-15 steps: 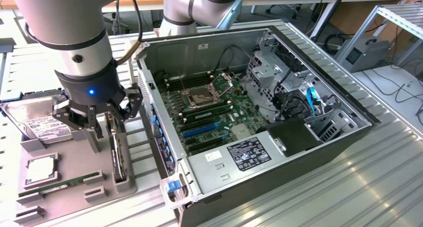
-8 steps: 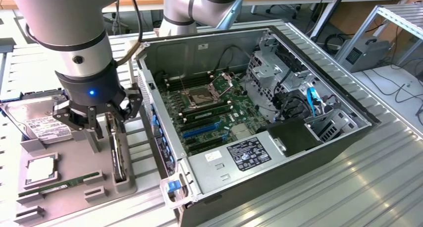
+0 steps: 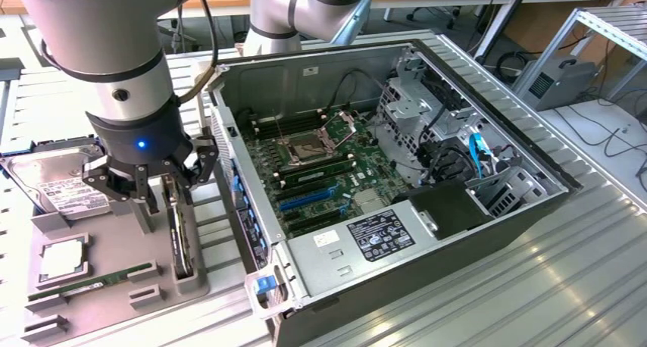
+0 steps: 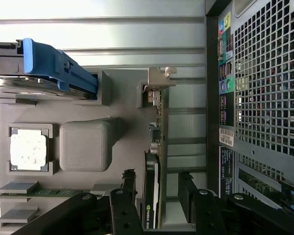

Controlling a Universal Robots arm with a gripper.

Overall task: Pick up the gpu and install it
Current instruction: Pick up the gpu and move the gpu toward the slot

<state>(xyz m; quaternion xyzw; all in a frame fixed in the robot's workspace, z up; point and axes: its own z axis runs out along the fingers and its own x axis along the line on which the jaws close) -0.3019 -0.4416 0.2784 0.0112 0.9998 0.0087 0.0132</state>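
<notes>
Gripper (image 3: 167,189) open, jaws straddling the gpu (image 3: 182,237); I see it standing on edge in the tray (image 3: 114,247) slot, exterior view's left of the case (image 3: 334,279), leaving both faces graspable.

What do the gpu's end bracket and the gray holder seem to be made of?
The gpu's end bracket: probably bare metal, pale and silvery with a folded tab. Gray holder: likely matte plastic, perhaps printed; dull even gray, faint lines on its block.

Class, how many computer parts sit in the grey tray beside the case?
4: hard drive at the far end, CPU mid-tray, RAM stick nearest the camera, gpu on edge along the case side. The arm may hide more.
</notes>
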